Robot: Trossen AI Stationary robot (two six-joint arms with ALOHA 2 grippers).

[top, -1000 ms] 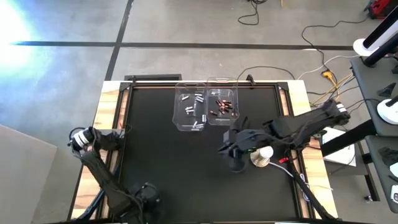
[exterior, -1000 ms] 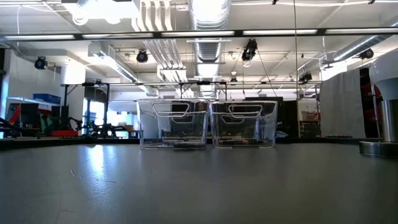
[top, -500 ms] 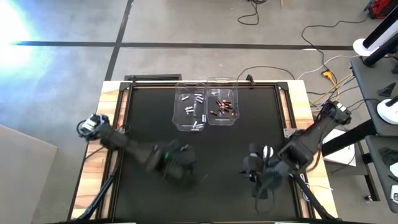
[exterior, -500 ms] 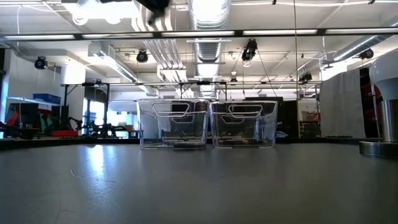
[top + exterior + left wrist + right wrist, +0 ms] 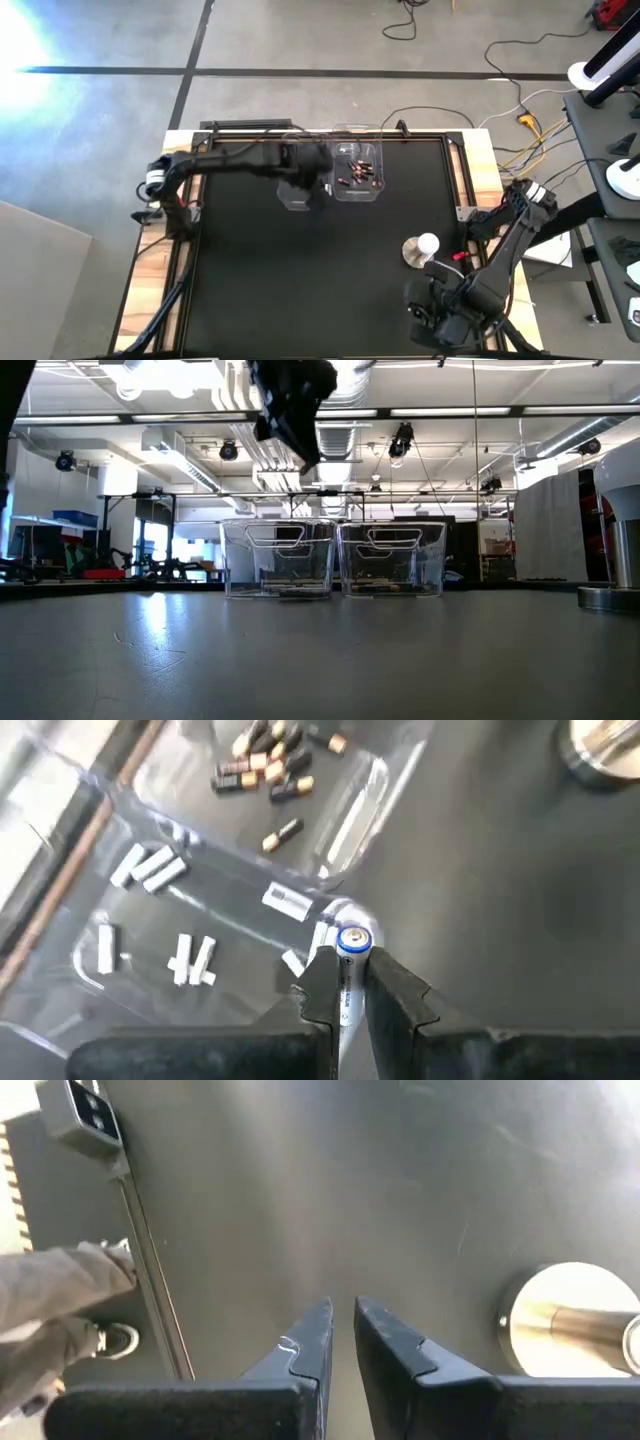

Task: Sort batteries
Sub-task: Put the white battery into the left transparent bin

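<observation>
A: The left gripper (image 5: pixel 345 982) is pinching a silvery-white battery (image 5: pixel 349 960), fingers clamped on its sides, blue-ringed end poking out past the tips. Half a second back that arm was a blur low over the middle of the mat; now it stretches across to the far side, its gripper hanging over the left clear bin (image 5: pixel 300 196).

B: And in the low view it has dropped in from the top, a dark shape above that bin (image 5: pixel 278 559). A second ago there was no arm there at all.

A: The right gripper (image 5: pixel 340 1342) has its fingers pressed nearly together, nothing between them. It has pulled back from beside the round white-topped metal disc (image 5: pixel 421 248) to the near right corner of the mat.

B: Sorted stock: silvery-white batteries (image 5: pixel 150 868) lie loose in the left bin, dark copper-ended batteries (image 5: pixel 357 170) in the right clear bin (image 5: pixel 358 192). The two bins touch side by side.

A: The surface is a black mat (image 5: pixel 280 280) on a wood-edged table (image 5: pixel 172 160).

B: Around it, grey concrete floor with cables (image 5: pixel 520 85) trailing off to the right. Level across the table: ceiling ducts (image 5: pixel 335 385), strip lights, workbenches. The right wrist view catches a person's trouser leg and shoe (image 5: pixel 118 1340) beside the table.
</observation>
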